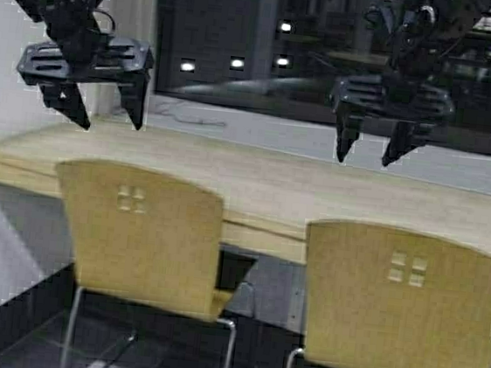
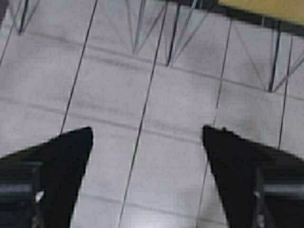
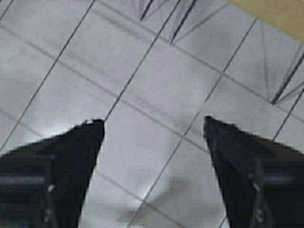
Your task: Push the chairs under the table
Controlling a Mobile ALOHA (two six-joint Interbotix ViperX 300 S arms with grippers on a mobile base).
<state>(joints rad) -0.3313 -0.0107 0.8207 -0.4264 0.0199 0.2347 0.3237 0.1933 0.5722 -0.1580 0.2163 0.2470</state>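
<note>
While both arms hang high up, the left gripper and the right gripper are open and hold nothing. Two yellow-tan chairs stand side by side at the long wood surface. The left chair and the right chair have their backs just in front of its thick front edge. Below is a gray tile floor.

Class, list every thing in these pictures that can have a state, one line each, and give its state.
left chair: upright, seat partly under the table
right chair: upright, backrest out in front of the table edge
table: top bare
left gripper: open, raised, holding nothing
right gripper: open, raised, holding nothing
</note>
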